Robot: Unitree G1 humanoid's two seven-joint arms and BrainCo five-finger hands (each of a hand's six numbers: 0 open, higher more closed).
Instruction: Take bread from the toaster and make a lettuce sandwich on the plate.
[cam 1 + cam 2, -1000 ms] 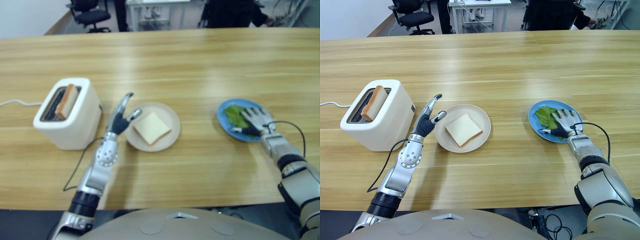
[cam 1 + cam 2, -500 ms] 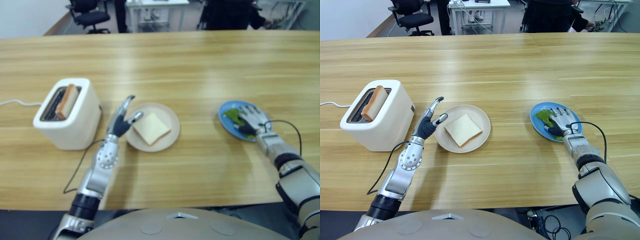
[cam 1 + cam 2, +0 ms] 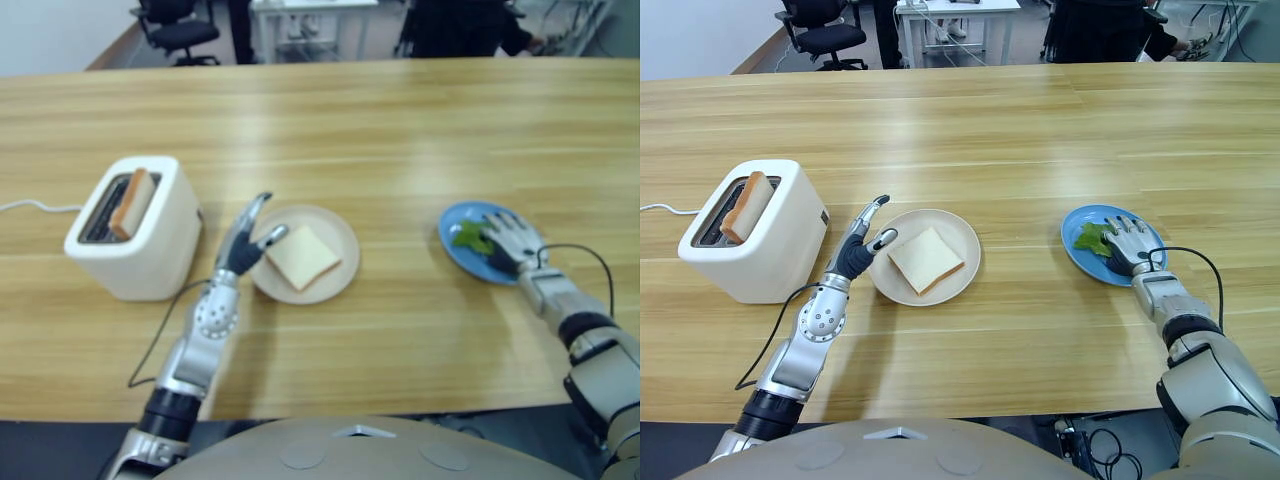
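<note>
Lettuce [image 3: 1092, 238] on blue plate [image 3: 1076, 262], near table's right front. Right hand [image 3: 1128, 243] over plate, fingers [image 3: 1118, 228] extended across leaf, not closed; leaf bulk lies to their left. Left hand [image 3: 858, 247] open, empty, beside tan plate [image 3: 958, 232] holding bread slice [image 3: 925, 260], well apart.

- Location type: office or lab workspace, not a home kitchen.
- Work surface: a long wooden table [image 3: 1040, 130] of meeting-room type, with a light plank-grain top.
- Background seating: a black swivel office chair [image 3: 825, 30] on a hard floor.
- Background furniture: a white desk [image 3: 958, 12] carrying equipment, with loose cables [image 3: 1212, 38] near it.
- Appliance: the toaster [image 3: 750, 235] stands directly on the wooden table.
</note>
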